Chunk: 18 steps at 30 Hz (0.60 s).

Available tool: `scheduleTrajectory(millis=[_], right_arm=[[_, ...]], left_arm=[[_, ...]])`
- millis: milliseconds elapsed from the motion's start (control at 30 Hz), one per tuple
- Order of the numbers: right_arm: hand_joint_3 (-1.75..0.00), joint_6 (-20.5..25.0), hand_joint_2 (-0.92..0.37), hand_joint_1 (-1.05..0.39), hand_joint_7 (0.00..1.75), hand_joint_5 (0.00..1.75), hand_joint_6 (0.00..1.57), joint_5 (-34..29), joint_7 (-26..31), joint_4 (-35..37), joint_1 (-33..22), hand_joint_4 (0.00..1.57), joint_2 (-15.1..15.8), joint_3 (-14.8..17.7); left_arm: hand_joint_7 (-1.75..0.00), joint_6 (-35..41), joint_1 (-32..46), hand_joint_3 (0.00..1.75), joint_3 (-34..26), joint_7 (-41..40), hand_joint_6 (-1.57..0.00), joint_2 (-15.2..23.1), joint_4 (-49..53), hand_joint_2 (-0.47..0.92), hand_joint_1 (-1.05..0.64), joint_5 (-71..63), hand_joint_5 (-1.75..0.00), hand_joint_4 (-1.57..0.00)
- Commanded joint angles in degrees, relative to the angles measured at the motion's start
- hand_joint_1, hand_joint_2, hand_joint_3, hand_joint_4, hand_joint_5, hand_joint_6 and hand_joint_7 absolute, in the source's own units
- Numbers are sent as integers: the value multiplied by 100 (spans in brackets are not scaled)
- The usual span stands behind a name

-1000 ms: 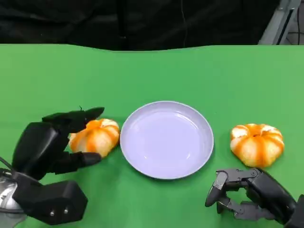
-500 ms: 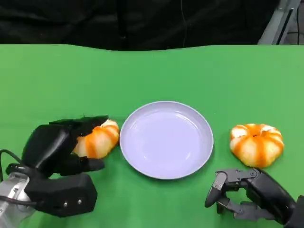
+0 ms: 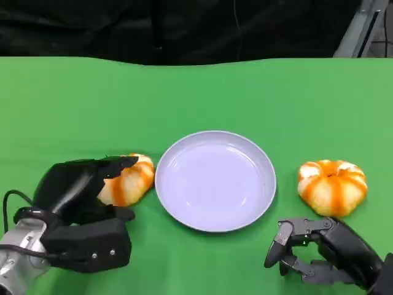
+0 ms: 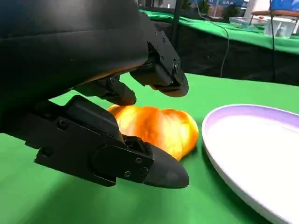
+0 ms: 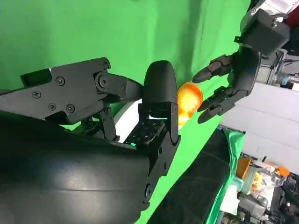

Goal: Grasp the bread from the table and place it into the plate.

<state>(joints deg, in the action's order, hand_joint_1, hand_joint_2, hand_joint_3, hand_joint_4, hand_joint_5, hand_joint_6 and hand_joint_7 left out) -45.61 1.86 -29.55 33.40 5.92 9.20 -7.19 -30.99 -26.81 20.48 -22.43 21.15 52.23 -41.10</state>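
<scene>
An orange-striped bread (image 3: 134,177) lies on the green table just left of the pale lilac plate (image 3: 215,136). My left hand (image 3: 77,190) reaches around its near left side, fingers spread over its top and thumb low in front. In the left wrist view a gap shows between the fingers (image 4: 159,77) and the bread (image 4: 154,128), with the plate (image 4: 252,140) beside it. A second bread (image 3: 331,186) lies right of the plate. My right hand (image 3: 319,252) rests near the front edge, below that bread, fingers bent and holding nothing. The right wrist view shows the left hand (image 5: 233,77) at the first bread (image 5: 189,100).
The green table (image 3: 196,92) stretches wide and bare behind the plate up to a dark backdrop. A grey metal frame (image 3: 362,27) stands at the far right corner.
My left hand has lowered at the left bread, its fingers still reaching over the top. The right hand, plate and right bread have not moved.
</scene>
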Motion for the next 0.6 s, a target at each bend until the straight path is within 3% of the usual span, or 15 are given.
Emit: scheduleTrajectory(millis=[33,500,600], right_arm=[[-56,50,-87,-7,106,156,82,54,0,-57,-67,72,74,28],[-53,-28,-88,-9,105,155,83,33,14,10,-53,73,68,33],[-53,-5,-89,-9,106,155,83,26,20,-7,-57,73,73,33]], left_arm=[[-1,138,-145,21,92,-67,-54,8,212,92,-90,23,-1,-57],[0,458,-509,26,318,34,-54,-178,684,92,-87,54,-1,-59],[0,443,-563,18,391,-10,-55,-190,796,91,-66,32,-1,-61]])
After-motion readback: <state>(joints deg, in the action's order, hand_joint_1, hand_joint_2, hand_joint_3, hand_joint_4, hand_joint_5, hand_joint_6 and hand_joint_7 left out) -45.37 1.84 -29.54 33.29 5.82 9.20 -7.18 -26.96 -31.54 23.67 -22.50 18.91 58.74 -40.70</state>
